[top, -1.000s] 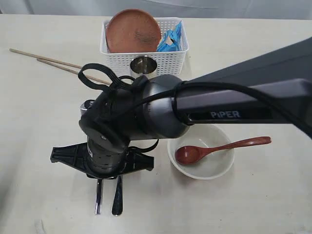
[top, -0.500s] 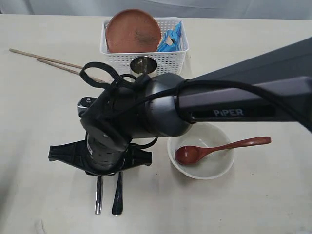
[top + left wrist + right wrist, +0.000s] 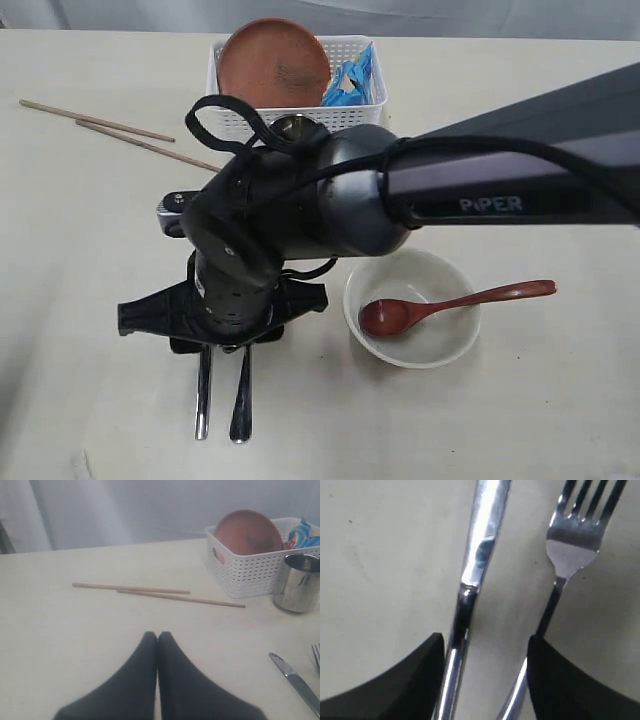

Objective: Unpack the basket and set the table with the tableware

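Right gripper (image 3: 486, 647) is part open, knife (image 3: 480, 555) and fork (image 3: 570, 550) lying side by side on the table (image 3: 80, 250), lower left of the exterior frame. Lift straight up, no nudging! Left gripper (image 3: 157, 639) pressed together, empty. Brown plate (image 3: 272, 62) sits in the basket (image 3: 350, 117), top centre.

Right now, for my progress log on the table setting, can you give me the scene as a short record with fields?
In basket: plate on edge, blue packet
Beside basket: cup, upright on the table
Laid out: chopsticks; knife and fork side by side; bowl with spoon in it
Left gripper: shut, empty
Right gripper: open, straddling knife and fork handles
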{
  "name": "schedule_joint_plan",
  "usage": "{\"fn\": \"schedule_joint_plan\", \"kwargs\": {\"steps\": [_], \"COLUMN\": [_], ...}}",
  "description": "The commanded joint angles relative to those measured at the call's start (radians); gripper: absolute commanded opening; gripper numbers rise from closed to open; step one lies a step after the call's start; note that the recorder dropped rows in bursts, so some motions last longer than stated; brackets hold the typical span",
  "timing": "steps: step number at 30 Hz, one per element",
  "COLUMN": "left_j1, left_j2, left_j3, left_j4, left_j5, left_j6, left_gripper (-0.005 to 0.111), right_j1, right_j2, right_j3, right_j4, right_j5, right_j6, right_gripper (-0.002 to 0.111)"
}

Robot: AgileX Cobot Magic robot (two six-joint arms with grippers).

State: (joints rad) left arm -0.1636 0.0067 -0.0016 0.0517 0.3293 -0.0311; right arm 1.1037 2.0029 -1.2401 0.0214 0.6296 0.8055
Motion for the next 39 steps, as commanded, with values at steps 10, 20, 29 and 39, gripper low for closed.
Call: {"fn": "schedule_joint_plan", "kwargs": {"steps": [10, 20, 29, 39], "left_j1": [0.003, 0.003, 0.003, 0.003], "left_j2": [-0.007, -0.007, -0.007, -0.007], "left_j3": [0.002, 0.002, 0.002, 0.002], "left_j4": [-0.002, -0.002, -0.002, -0.002], "left_j5": [-0.008, -0.008, -0.008, -0.008], "left_j6": [0.0, 0.0, 0.0, 0.0], "left_gripper": [0.0, 0.0, 0.0, 0.0], "right_j1": [0.004, 0.006, 0.006, -0.005], "right_j2": [0.096, 0.155, 0.165, 0.165], "right_j3": [-0.212, -0.214, -0.213, -0.213], "right_j4": [0.002, 0.006, 0.007, -0.067], "right_j5": [0.195, 0.197, 0.161, 0.084], "right_j6": [-0.096, -0.096, -0.105, 0.215], "right_gripper": [0.049, 0.049, 0.008, 0.0]}}
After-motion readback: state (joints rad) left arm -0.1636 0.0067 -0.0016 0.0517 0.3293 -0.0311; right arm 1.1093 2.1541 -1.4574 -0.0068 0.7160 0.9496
